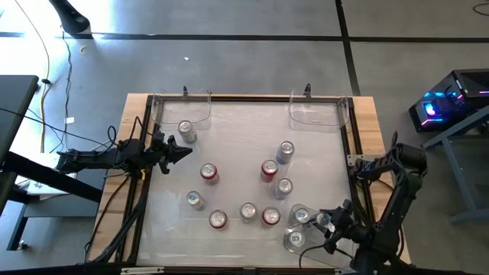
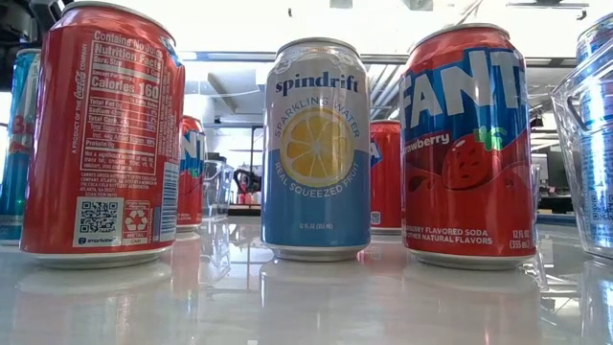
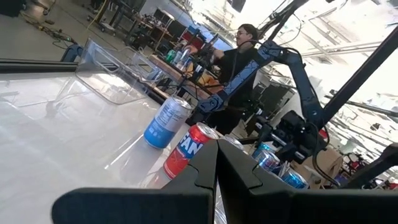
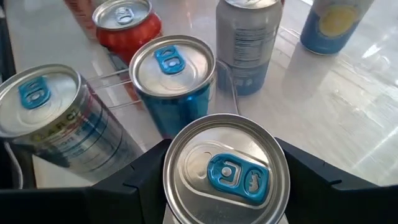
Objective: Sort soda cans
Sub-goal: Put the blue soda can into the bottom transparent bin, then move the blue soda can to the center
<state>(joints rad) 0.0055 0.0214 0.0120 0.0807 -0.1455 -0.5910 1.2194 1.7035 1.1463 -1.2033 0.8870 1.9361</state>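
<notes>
Most soda cans (image 1: 248, 211) stood unsorted on the table (image 1: 229, 122); both far bins (image 1: 315, 113) looked empty. Right gripper (image 4: 225, 171) clasped one can (image 4: 226, 168) near the front-right bin (image 1: 299, 229). Left gripper (image 1: 182, 150) was closed, empty.

A red Fanta can (image 2: 103, 134), a Spindrift can (image 2: 317, 151) and another red Fanta can (image 2: 466, 146) stand upright, side by side.

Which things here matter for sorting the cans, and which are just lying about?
Job: soda cans standing across the table; one can gripped by the right hand; clear bins.
Lying about: cables on the floor; lit computer case.
</notes>
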